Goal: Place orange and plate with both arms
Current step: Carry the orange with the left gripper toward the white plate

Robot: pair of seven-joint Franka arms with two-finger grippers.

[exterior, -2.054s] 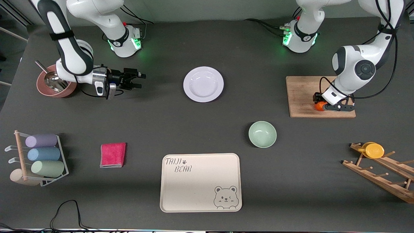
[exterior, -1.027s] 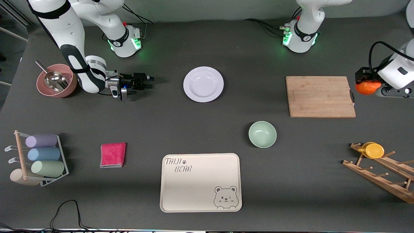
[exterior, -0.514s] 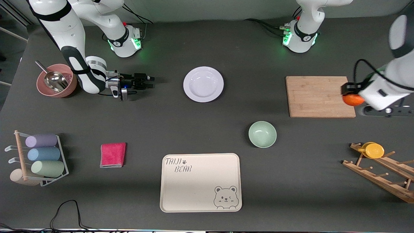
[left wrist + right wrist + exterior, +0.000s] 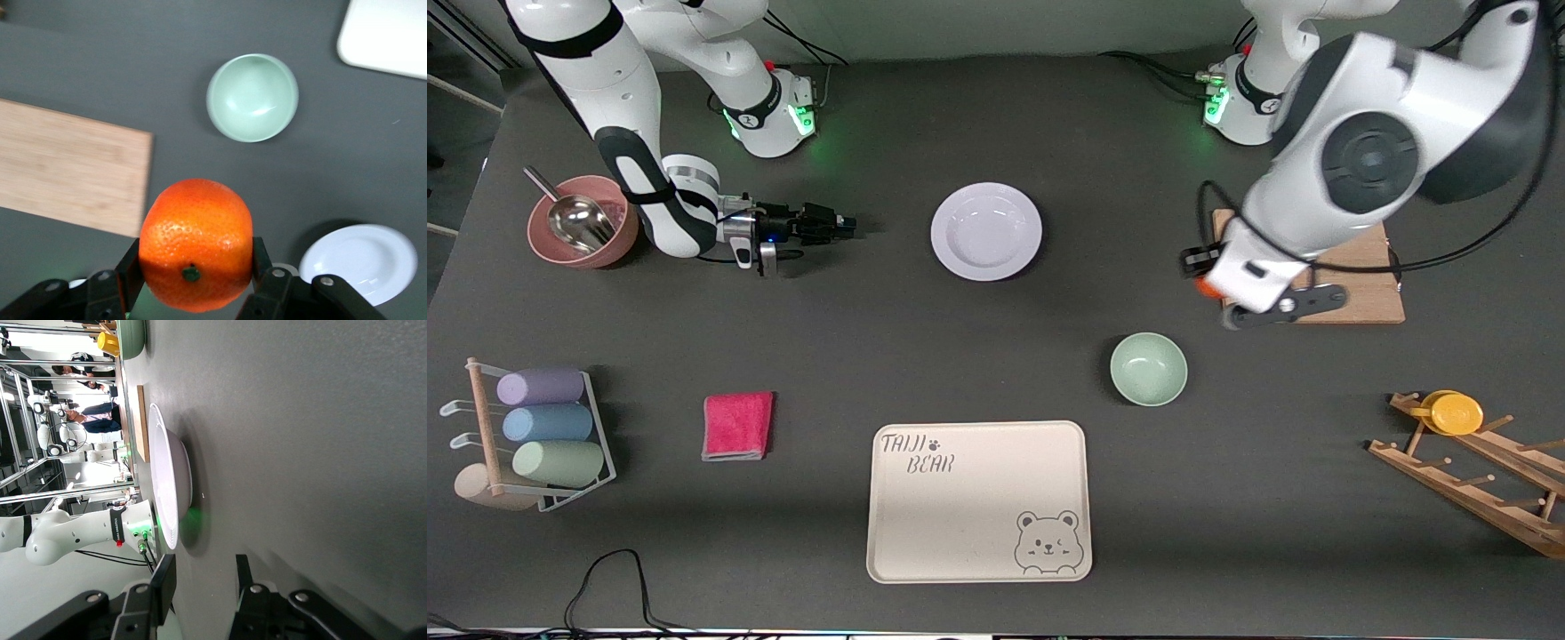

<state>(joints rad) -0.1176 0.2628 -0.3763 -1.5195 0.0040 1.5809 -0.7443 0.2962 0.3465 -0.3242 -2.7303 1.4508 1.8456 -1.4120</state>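
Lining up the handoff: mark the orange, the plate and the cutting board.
small round bright orange fruit (image 4: pixel 196 243), left wrist view, dimpled skin
round pale glossy plate (image 4: pixel 986 231), front view, shallow centre
rectangular wooden cutting board (image 4: pixel 67 170), left wrist view, top face

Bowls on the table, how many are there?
2: a mint-green bowl between the tray and cutting board, and a pink bowl holding a scoop at the right arm's end.

Your orange (image 4: pixel 197 243) shows dimpled, slightly shiny skin between matt black fingers (image 4: pixel 131 267). The plate (image 4: pixel 986 231) gleams smooth and glossy on a matt dark table (image 4: pixel 871 338). The board (image 4: pixel 67 167) looks like pale grained wood, the mint bowl (image 4: pixel 1148 369) like satin-smooth plastic, the pink cloth (image 4: pixel 737 426) like fuzzy fabric.
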